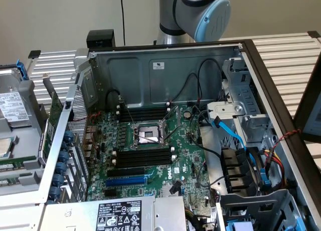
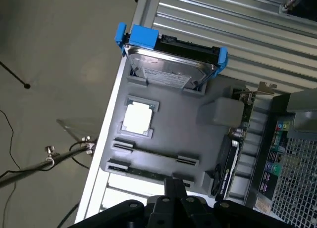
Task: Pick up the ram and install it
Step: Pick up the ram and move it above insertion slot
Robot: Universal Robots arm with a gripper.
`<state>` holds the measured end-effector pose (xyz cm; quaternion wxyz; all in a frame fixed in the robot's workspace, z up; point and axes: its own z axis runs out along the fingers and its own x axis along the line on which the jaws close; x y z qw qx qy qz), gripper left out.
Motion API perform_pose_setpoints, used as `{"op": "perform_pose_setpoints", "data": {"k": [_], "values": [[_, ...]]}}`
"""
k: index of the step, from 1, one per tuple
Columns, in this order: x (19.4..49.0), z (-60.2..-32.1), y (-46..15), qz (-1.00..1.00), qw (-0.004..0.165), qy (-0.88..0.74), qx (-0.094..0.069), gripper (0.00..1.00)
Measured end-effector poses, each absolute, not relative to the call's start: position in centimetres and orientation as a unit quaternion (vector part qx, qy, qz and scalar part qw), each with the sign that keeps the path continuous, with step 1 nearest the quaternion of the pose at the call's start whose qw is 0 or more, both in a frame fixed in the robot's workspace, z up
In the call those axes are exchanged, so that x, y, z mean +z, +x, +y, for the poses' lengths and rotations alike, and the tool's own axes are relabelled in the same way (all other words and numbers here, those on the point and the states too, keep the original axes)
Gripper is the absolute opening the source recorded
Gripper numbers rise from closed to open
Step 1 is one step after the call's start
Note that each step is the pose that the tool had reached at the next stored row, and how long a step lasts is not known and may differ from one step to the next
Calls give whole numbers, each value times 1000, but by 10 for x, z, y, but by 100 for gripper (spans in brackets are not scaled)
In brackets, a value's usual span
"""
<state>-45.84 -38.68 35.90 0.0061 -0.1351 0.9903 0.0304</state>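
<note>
Exterior view: the open case (image 1: 165, 65) shows its motherboard (image 1: 150, 141). Outside it, on the exterior view's left, a grey tray (image 1: 25, 136) holds the ram (image 1: 17, 164) — a thin green strip standing on its long edge.

Wrist view: the gripper (image 2: 174, 183) hangs above that tray, fingers pressed together and empty — close to the long ram slots.

Long, thin dark-green ram (image 2: 147, 174), upright in a slot at the edge of the grey tray (image 2: 188, 134)
</note>
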Motion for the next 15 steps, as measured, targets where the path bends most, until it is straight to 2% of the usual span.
{"op": "perform_pose_setpoints", "data": {"k": [15], "values": [[358,-387,-458,960,1,-277,30,11]]}}
